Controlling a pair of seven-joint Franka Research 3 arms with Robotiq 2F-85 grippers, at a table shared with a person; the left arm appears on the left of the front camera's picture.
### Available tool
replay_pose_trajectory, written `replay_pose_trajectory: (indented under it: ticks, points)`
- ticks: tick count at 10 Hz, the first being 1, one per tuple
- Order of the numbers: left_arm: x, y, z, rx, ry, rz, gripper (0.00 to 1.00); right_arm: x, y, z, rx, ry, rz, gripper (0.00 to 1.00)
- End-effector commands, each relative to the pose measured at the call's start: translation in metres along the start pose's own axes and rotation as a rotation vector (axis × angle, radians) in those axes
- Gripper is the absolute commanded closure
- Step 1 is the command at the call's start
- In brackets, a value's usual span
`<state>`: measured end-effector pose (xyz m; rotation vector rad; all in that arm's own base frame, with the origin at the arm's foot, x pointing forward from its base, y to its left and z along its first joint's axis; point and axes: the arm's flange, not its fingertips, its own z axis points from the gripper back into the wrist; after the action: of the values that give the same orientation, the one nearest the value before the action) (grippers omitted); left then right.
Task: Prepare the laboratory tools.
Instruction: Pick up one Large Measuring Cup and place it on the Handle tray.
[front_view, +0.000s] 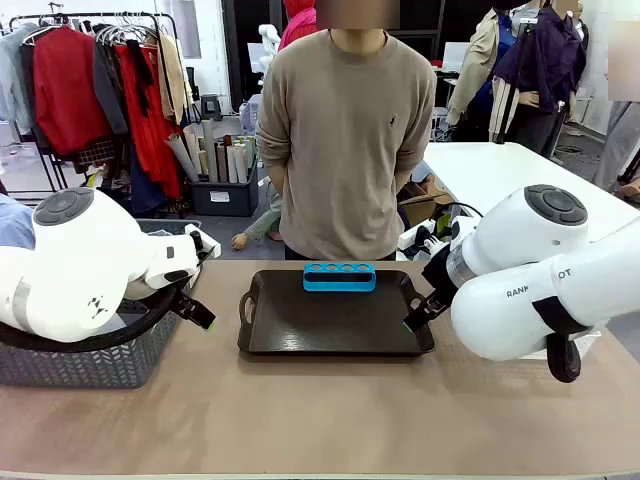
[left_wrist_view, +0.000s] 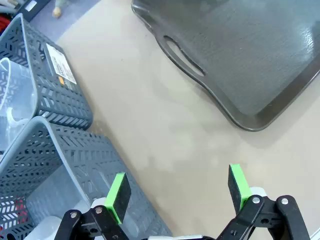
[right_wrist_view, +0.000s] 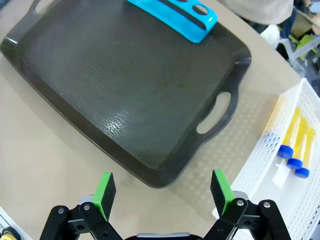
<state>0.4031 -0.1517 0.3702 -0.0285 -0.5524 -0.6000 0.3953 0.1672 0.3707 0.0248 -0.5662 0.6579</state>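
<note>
The left jaws and right jaws are hanging spread wide over the table (front_view: 320, 420), the blue rack (front_view: 339, 277) is sitting at the far edge of the tray (front_view: 300, 335), and yellow tubes (right_wrist_view: 296, 132) are lying in a white basket (right_wrist_view: 267, 202)

Tray (right_wrist_view: 125, 100) is dark grained plastic with slight sheen, rack (right_wrist_view: 165, 15) glossy blue plastic, baskets (left_wrist_view: 60, 95) matt grey plastic, tabletop (left_wrist_view: 165, 140) smooth matt.

One dark plastic handled tray (front_view: 330, 330) carries one small blue four-hole rack (front_view: 339, 276). Beside the tray sit two grey mesh baskets (left_wrist_view: 60, 100) and one white lattice basket (right_wrist_view: 260, 167) (three blue-capped yellow-filled tubes (right_wrist_view: 295, 135) countable inside).
</note>
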Motion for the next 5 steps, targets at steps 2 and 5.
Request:
replay_pose_trajectory:
  ticks: [2, 5]
  points:
    - [-0.0001, 0.0, 0.0001, 0.0, 0.0, 0.0, 0.0, 0.0002, 0.0, 0.0004, 0.0, -0.001, 0.0, 0.0]
    - [-0.0001, 0.0, 0.0001, 0.0, 0.0, 0.0, 0.0, 0.0002, 0.0, 0.0004, 0.0, -0.001, 0.0, 0.0]
